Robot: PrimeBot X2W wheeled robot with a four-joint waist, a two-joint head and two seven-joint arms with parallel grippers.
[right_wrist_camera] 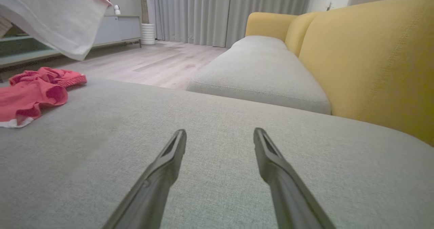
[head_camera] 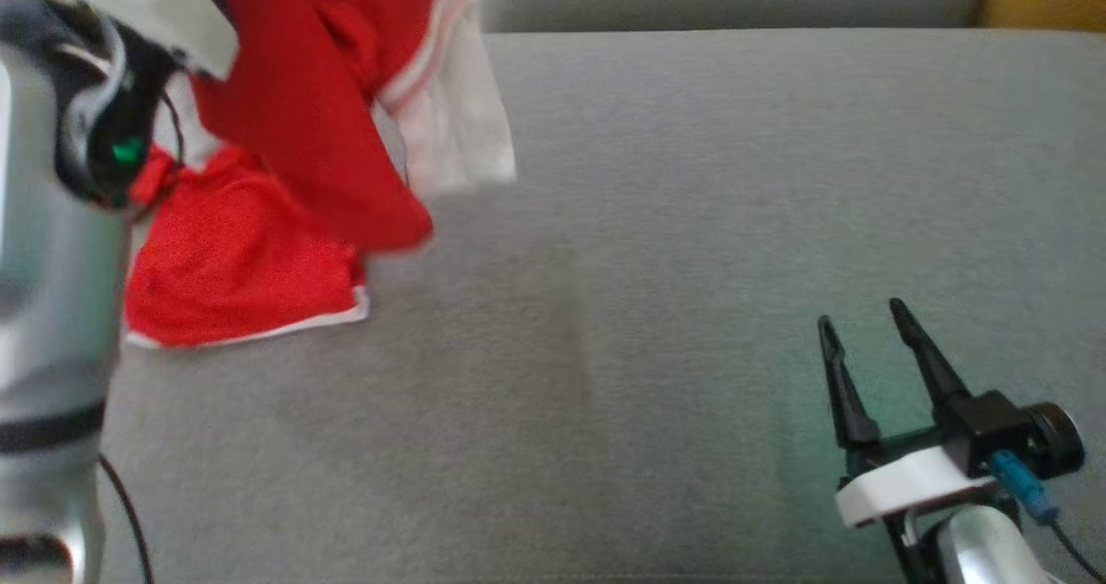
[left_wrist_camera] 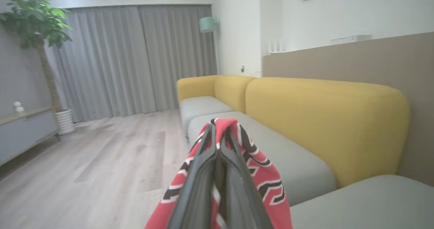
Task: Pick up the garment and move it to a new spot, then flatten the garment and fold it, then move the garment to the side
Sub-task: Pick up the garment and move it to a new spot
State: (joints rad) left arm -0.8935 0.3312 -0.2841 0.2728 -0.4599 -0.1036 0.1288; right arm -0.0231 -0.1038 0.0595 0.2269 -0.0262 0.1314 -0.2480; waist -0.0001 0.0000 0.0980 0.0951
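A home living room: yellow-backed sofa, long grey curtains, potted plant (a floor lamp too).

The right tool, spread open, points across the grey cushion; red garment crumpled at left.

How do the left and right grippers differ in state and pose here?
The left gripper is shut on the red garment; the right gripper is open and empty. The left is held high, fabric hanging from it; the right sits low over the grey seat cushion. Both have long dark fingers.
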